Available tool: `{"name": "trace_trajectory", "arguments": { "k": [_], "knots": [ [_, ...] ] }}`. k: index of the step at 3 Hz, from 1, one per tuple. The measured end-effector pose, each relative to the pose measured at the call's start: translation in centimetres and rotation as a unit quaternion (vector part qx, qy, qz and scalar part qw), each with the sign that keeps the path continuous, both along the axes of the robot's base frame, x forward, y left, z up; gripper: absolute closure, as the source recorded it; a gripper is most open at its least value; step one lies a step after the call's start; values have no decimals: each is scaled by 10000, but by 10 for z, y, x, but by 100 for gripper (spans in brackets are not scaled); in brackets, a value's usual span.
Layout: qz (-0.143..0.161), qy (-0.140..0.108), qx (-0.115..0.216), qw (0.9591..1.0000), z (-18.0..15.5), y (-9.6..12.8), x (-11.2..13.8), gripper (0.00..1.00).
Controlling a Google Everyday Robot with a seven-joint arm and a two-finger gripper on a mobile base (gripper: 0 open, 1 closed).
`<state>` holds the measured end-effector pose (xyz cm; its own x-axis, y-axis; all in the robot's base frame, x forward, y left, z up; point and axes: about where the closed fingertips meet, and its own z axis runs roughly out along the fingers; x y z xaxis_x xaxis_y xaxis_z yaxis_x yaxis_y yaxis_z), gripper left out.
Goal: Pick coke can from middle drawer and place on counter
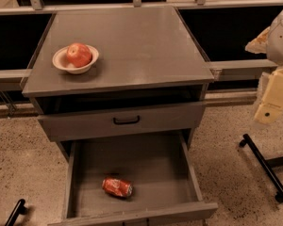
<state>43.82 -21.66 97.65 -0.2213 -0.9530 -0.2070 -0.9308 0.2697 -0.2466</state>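
While the can [117,187] lies on its side near the front of the pulled-out drawer [151,161], open to a reach from above, my pincer [272,98] hangs right of the worktop [132,46], well apart from the can (how far open, I cannot tell).

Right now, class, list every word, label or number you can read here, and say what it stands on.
Coke can in the middle drawer: white lettering, too blurred to read.
No text on the counter, bowl or the tool at the right edge.
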Motion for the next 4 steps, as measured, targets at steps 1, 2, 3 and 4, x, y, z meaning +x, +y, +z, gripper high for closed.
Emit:
{"name": "trace_trajectory", "arguments": {
  "k": [1, 2, 3, 4],
  "knots": [
    [0, 0, 0, 10000, 0, 0, 0, 0],
    [1, -22, 23, 10000, -13, 8, 10, 0],
    [166, -118, 5, 9998, -74, 48, 20, 0],
    [166, -118, 5, 9998, -74, 48, 20, 0]
  ]
}}
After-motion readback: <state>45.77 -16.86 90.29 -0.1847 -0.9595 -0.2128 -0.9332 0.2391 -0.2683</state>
